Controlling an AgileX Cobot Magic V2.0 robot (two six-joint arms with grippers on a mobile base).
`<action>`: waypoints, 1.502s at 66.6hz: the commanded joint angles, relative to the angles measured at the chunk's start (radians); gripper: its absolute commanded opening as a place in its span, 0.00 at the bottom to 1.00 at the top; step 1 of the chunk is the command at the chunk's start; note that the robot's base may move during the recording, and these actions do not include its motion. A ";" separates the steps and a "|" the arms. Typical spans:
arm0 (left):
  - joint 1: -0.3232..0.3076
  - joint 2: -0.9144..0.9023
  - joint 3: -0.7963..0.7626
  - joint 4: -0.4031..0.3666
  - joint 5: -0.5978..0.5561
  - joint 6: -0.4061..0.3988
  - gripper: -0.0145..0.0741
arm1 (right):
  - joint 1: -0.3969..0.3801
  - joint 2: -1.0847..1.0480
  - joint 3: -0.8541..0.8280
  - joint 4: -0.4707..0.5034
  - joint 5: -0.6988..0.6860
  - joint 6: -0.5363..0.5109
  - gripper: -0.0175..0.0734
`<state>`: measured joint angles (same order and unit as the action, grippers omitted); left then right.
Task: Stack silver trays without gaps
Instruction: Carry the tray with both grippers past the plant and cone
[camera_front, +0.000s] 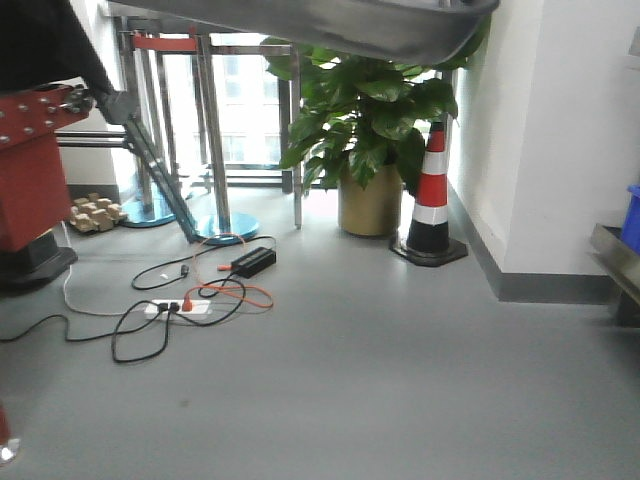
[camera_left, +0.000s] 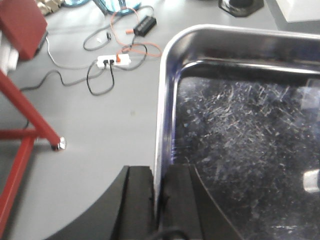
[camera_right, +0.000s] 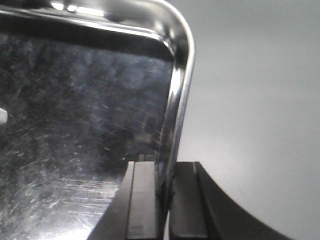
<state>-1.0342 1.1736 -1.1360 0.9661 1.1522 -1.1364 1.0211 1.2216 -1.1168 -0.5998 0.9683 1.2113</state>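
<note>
Tray held two-handed, mid-air.
left gripper (camera_left: 159, 200) and right gripper (camera_right: 164, 200) each clamp a rim; silver tray (camera_left: 240, 140) spans between them. Keep it level, lower square, release together.

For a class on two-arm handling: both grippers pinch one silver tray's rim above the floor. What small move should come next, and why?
Probably move both arms together, carrying the silver tray level. The left gripper and right gripper clamp opposite rims, only floor lies beneath, and no second tray shows.

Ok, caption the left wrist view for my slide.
Left pincer clamped on the rim of a shiny rectangular steel tray above a grey floor with a white power strip.
</note>
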 joint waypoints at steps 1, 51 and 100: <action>-0.006 0.001 -0.006 0.022 -0.052 -0.001 0.15 | 0.008 -0.006 -0.010 -0.009 -0.163 -0.022 0.17; -0.006 0.001 -0.006 0.061 -0.052 -0.001 0.15 | 0.008 -0.006 -0.010 -0.009 -0.427 -0.022 0.17; -0.006 0.001 -0.006 0.062 -0.052 -0.001 0.15 | 0.008 -0.006 -0.010 -0.009 -0.528 -0.022 0.17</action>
<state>-1.0238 1.1632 -1.1360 1.0478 1.2863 -1.1301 1.0079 1.2216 -1.1122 -0.6117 0.7128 1.2113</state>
